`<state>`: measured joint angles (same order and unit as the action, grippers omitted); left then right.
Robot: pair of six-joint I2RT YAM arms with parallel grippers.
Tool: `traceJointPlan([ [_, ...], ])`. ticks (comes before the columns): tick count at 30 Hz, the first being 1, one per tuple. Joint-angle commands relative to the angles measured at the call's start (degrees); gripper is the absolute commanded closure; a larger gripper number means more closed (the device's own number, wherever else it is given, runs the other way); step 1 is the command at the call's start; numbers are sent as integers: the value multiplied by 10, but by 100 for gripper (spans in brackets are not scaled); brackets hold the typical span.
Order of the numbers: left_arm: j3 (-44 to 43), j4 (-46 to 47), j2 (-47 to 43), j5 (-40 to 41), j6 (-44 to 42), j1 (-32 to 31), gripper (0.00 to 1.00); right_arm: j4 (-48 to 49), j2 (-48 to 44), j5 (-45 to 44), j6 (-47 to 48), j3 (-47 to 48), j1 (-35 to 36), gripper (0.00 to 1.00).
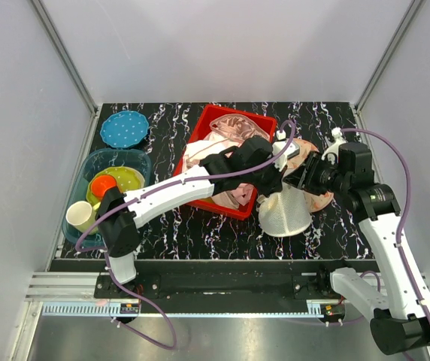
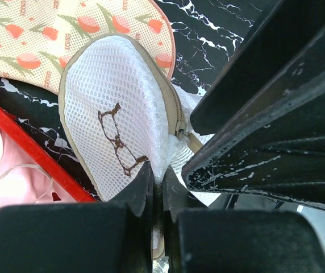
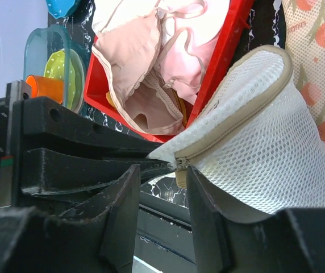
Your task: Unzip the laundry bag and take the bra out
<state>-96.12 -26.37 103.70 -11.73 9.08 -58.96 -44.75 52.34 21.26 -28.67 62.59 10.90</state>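
Laundry bag (image 1: 284,213), centre-right of the frame: light, limp mesh, likely to collapse. Left gripper (image 2: 157,185) is clamped on its seam. Right gripper (image 3: 162,177) stands parted around the zip pull (image 3: 180,175), judged the best hold.

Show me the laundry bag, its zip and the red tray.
laundry bag (image 1: 284,214), top external view, middle of its mesh wall.
zip (image 3: 230,126), right wrist view, on the beige tape along the bag's edge.
red tray (image 3: 226,50), right wrist view, on its side wall.
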Motion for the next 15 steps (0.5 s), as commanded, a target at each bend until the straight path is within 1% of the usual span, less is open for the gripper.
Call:
traceJointPlan([
  [1, -38, 33, -12, -16, 4, 2, 100, 14, -14, -9, -10, -13, 7, 55],
  [13, -40, 33, -15, -22, 4, 4, 100, 36, -20, 6, -32, -48, 12, 57],
  [15, -39, 33, -16, -22, 4, 4, 100, 43, -18, 9, -33, -50, 12, 61],
])
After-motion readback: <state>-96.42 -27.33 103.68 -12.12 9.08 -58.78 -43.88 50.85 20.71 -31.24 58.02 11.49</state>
